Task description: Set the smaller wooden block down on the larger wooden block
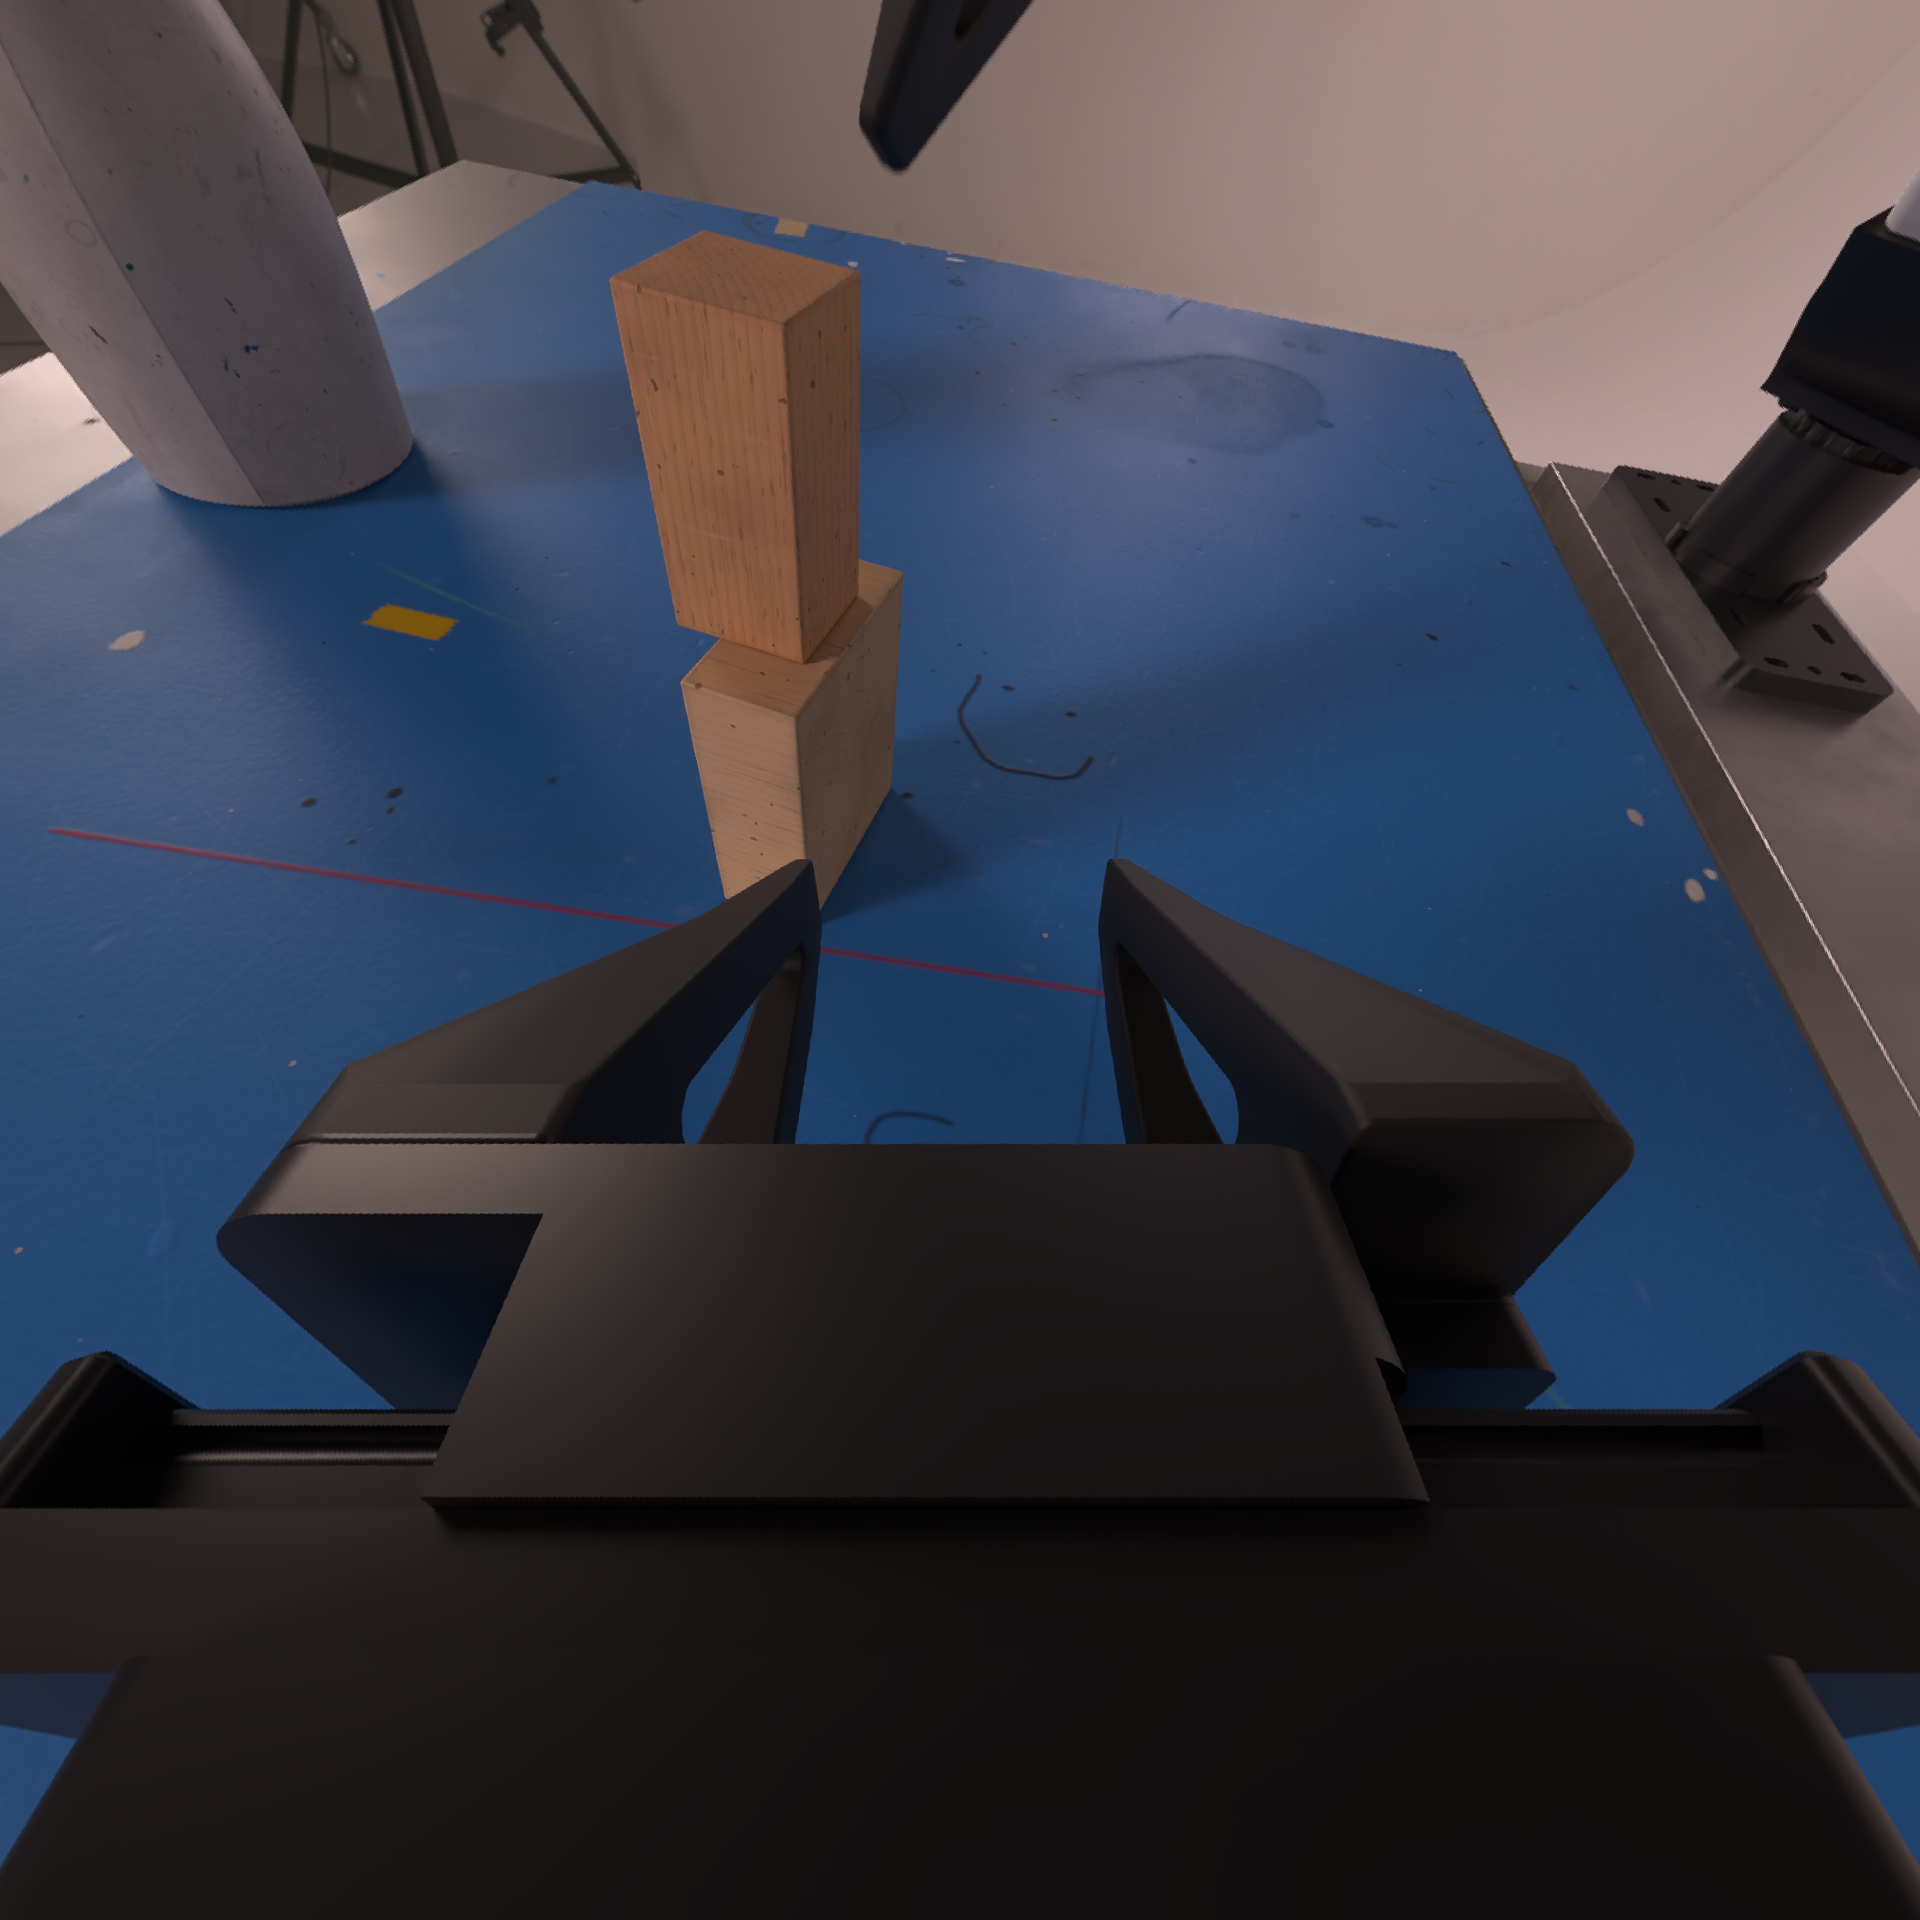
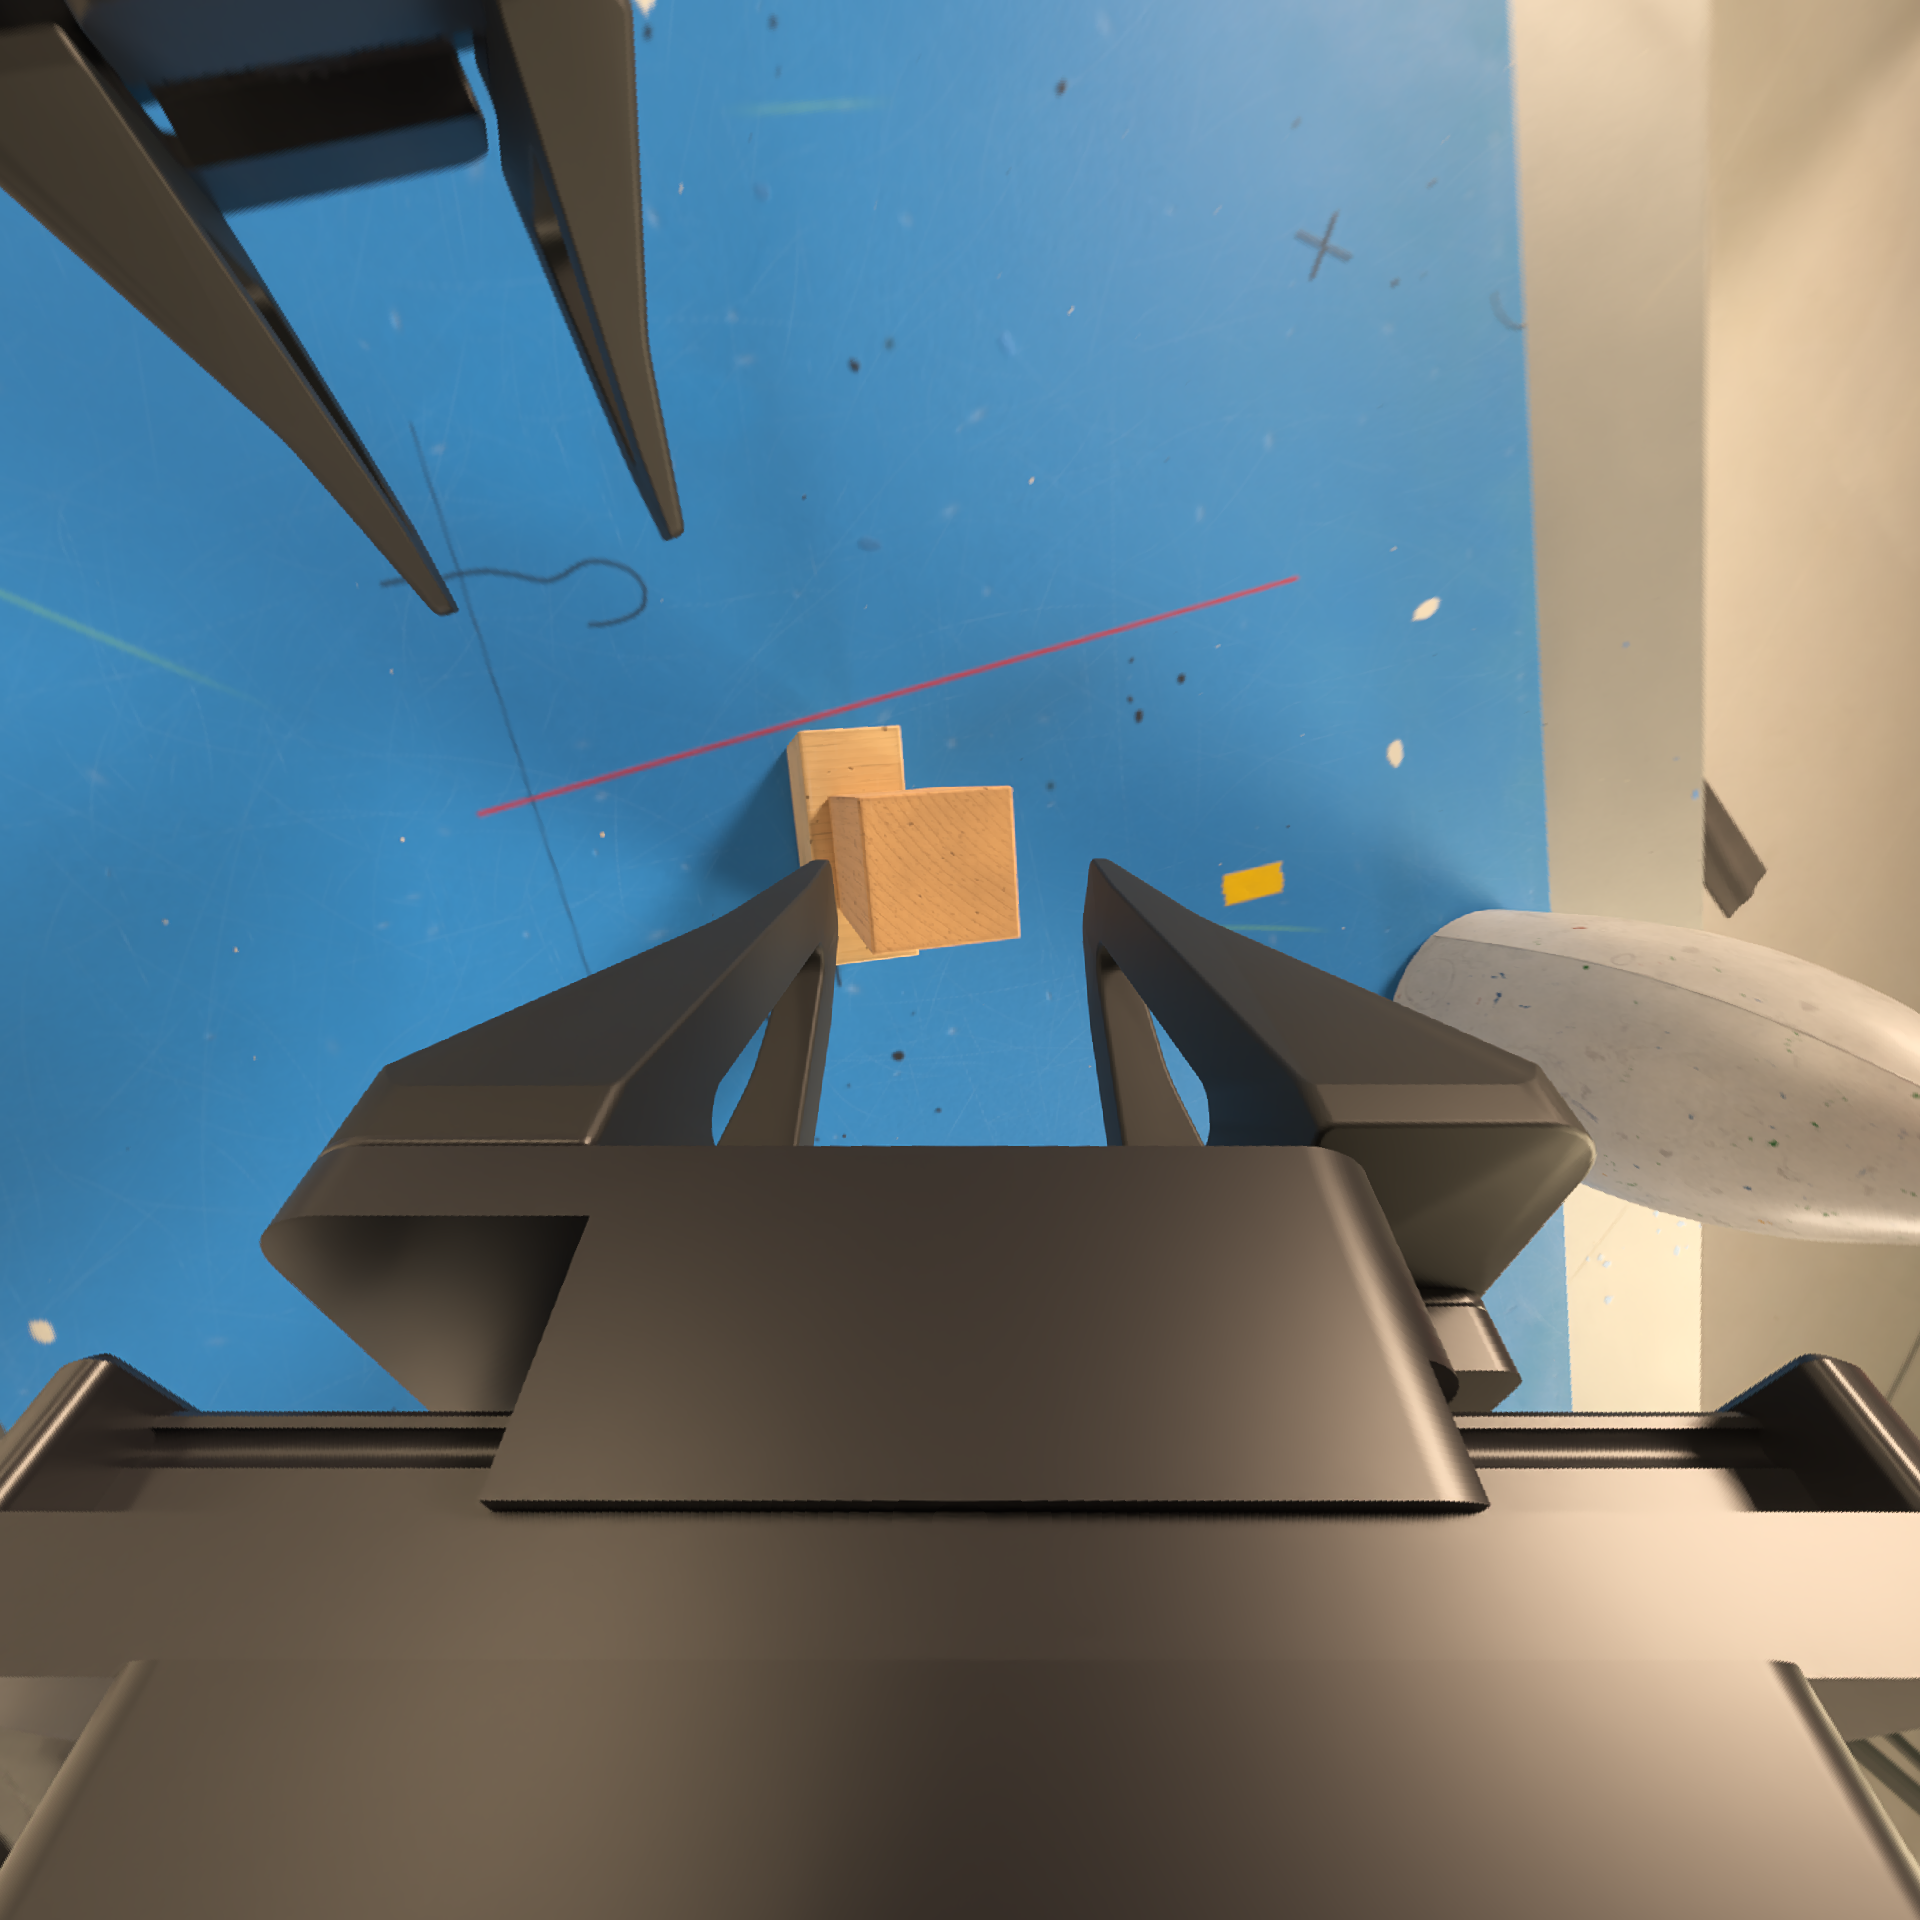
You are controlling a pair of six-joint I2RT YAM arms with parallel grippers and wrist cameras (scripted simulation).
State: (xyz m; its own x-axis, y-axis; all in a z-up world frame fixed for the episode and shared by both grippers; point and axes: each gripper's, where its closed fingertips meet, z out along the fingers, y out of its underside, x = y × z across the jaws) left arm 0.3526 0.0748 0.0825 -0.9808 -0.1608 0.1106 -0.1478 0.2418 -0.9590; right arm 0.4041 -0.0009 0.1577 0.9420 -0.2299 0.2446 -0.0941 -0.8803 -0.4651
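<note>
A darker orange wooden block [image 1: 743, 436] stands upright on top of a paler wooden block [image 1: 790, 769], which rests on the blue table [image 1: 1351, 623]. From above, in the right wrist view, the orange block [image 2: 925, 868] sits off-centre on the paler one [image 2: 847, 764] and overhangs one side. My left gripper [image 1: 961, 883] is open and empty, low and just in front of the stack. My right gripper [image 2: 961, 873] is open and empty, high above the stack and apart from it. The left gripper also shows in the right wrist view [image 2: 561, 571]. One finger of the right gripper shows in the left wrist view [image 1: 935, 73].
A speckled white curved post [image 1: 208, 312] stands at the table's far left corner and also shows in the right wrist view [image 2: 1714, 1091]. A yellow tape patch [image 1: 410, 621] lies near it. The right arm's base [image 1: 1766, 540] sits on the metal rim at the right.
</note>
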